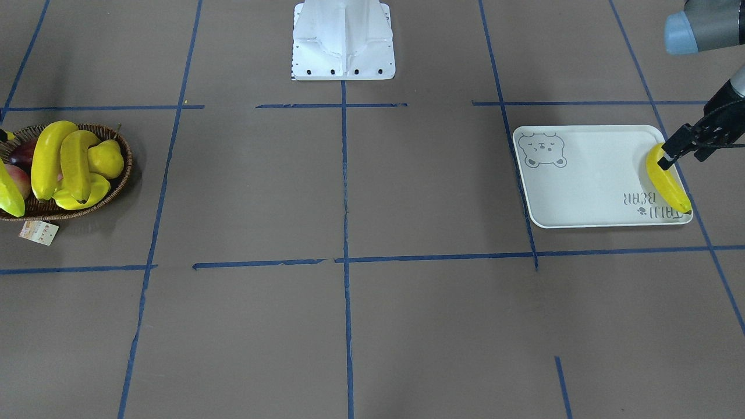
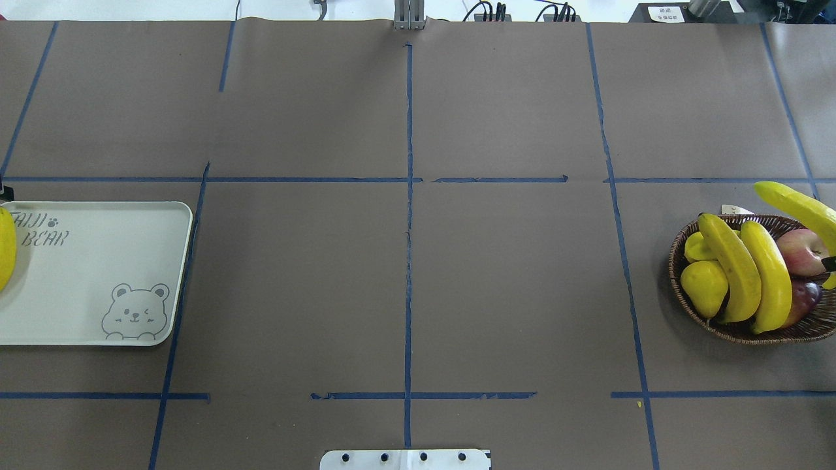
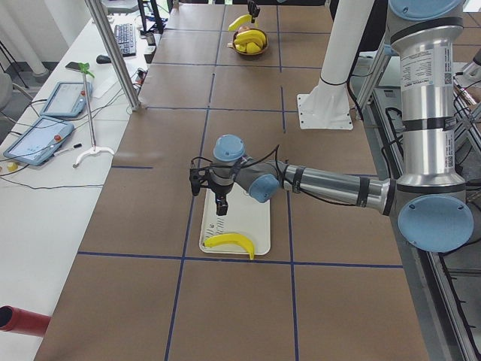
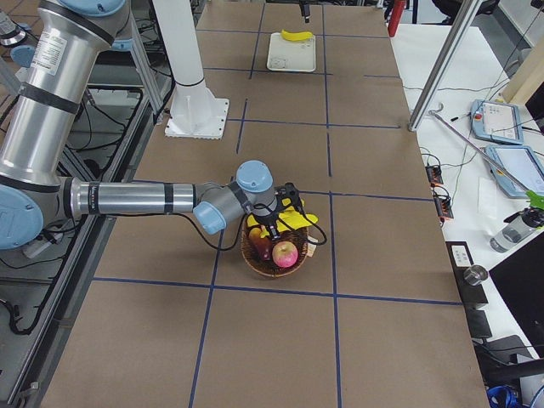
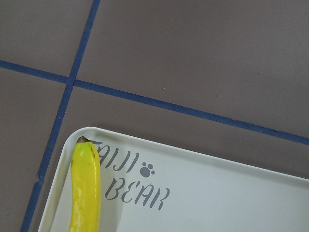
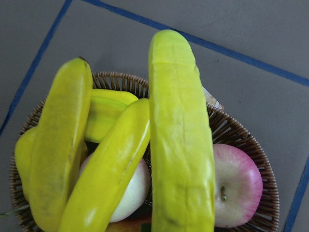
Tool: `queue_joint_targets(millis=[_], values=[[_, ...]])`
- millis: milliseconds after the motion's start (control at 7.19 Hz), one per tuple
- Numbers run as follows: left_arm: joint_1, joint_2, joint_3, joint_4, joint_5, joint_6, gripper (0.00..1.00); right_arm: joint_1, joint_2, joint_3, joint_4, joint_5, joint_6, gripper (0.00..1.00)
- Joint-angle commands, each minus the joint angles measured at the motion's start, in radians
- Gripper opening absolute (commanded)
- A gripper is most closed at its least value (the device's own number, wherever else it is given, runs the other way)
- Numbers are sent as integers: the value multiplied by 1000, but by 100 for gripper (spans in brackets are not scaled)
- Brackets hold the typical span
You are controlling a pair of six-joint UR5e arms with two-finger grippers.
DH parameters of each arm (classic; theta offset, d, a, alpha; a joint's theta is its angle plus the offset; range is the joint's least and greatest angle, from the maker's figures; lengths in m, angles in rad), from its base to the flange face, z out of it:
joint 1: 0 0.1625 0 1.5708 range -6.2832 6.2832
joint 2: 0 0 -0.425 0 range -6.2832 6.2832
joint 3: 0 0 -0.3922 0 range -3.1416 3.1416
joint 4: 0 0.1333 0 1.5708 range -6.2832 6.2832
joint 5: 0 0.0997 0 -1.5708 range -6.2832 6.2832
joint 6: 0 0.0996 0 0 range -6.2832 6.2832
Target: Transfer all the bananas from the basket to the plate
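One banana (image 1: 666, 183) lies along the edge of the plate (image 1: 588, 192) by the "TAIJI BEAR" lettering; it also shows in the left wrist view (image 5: 86, 188). My left gripper (image 1: 685, 154) hangs well above the plate, open and empty. My right gripper (image 2: 831, 264) is shut on a second banana (image 2: 800, 209) and holds it tilted above the wicker basket (image 2: 679, 300); it fills the right wrist view (image 6: 181, 145). Two more bananas (image 2: 731, 267) (image 2: 771, 274) lie side by side in the basket.
The basket also holds a yellow star fruit (image 2: 695, 248), a yellow pear (image 2: 704, 287), a pink apple (image 2: 800, 251) and a dark fruit (image 2: 804, 294). A paper tag (image 1: 38, 231) hangs off the basket. The robot's white base (image 1: 343, 41) stands between plate and basket.
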Motion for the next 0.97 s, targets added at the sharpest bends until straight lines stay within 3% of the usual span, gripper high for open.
queue_joint_targets(millis=[0,278,418,835], values=[[1,-7,-63,-98,-6,-49,100,20,85,42,-83,30,12,3],[24,-79,-97,-198,-47,-213,100,-11,230,37,-129,127,17,4],[74,-170,-97,-229,-49,-258,100,-70,318,26,-130,167,56,6],[178,-330,-111,-232,-73,-543,100,-221,507,29,-99,142,485,9]])
